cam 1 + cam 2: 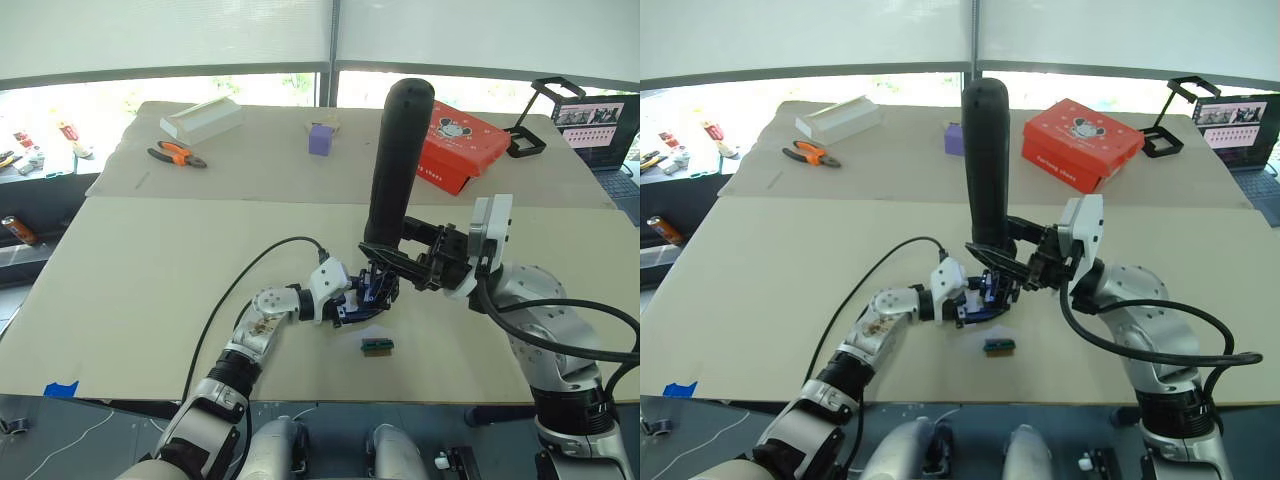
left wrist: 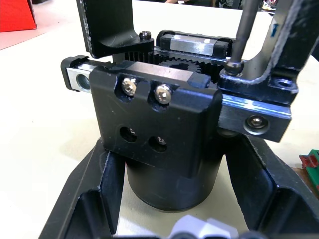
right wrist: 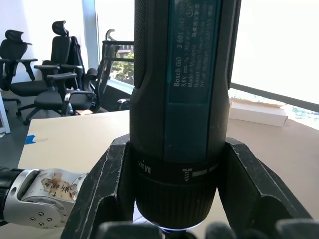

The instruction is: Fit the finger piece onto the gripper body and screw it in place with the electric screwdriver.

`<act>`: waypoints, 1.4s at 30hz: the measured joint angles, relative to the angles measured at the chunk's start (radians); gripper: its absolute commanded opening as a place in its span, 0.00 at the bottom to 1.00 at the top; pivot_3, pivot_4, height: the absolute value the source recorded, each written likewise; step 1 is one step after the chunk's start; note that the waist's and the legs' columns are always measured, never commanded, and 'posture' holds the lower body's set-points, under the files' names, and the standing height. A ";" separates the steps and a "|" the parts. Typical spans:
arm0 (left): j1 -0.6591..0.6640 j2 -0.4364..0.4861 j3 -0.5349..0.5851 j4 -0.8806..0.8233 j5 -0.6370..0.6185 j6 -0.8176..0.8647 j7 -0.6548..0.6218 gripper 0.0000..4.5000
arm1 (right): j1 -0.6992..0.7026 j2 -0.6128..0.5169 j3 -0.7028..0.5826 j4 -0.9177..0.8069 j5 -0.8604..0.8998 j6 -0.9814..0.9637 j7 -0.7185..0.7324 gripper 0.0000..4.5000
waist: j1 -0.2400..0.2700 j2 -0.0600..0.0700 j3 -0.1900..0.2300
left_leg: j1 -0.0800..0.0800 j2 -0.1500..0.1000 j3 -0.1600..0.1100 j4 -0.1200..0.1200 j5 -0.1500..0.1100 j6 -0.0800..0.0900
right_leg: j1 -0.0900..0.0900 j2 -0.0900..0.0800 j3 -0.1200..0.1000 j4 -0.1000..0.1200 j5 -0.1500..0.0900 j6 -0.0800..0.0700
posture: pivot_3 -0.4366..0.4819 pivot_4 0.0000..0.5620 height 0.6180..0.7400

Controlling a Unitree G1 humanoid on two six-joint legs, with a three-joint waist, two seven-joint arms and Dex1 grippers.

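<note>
Electric screwdriver (image 1: 397, 165) upright above gripper body (image 2: 164, 134) (table (image 1: 150, 290) centre).

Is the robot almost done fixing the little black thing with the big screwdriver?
It is mid-job. The left claw is shut on the gripper body, and the finger piece already sits on it. The right claw holds the electric screwdriver upright, its bit on a screw on that piece. Whether that screw is tight yet cannot be told, so the screwing is still left.

Black electric screwdriver (image 1: 398, 165) with teal label panel; black gripper body (image 2: 164, 134), silver screws; red box (image 1: 458, 150); orange-handled pliers (image 1: 176, 154).
</note>
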 measured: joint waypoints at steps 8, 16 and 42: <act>0.000 0.000 -0.001 0.001 0.001 -0.001 -0.001 0.55 | -0.020 -0.040 -0.030 -0.011 0.016 0.011 0.036 0.43 | 0.001 0.000 0.000 | -0.001 0.000 0.000 0.000 0.000 0.000 | -0.001 -0.001 0.000 0.000 0.000 0.000 | 0.48 0.27 1.00; 0.000 0.004 -0.003 -0.005 -0.003 -0.003 -0.019 0.55 | -0.081 -0.050 -0.045 -0.006 0.091 0.113 0.033 0.43 | 0.002 0.000 0.002 | -0.011 -0.001 0.001 0.001 0.004 0.007 | -0.006 -0.002 0.000 0.001 0.000 0.000 | 0.48 0.27 1.00; -0.003 0.000 -0.004 -0.008 -0.003 0.030 0.028 0.99 | -0.078 -0.098 -0.184 -0.129 0.210 0.037 0.117 0.43 | 0.006 0.000 0.001 | -0.015 -0.001 0.001 0.004 0.006 0.009 | -0.013 -0.001 0.000 0.002 0.003 0.001 | 0.48 0.27 1.00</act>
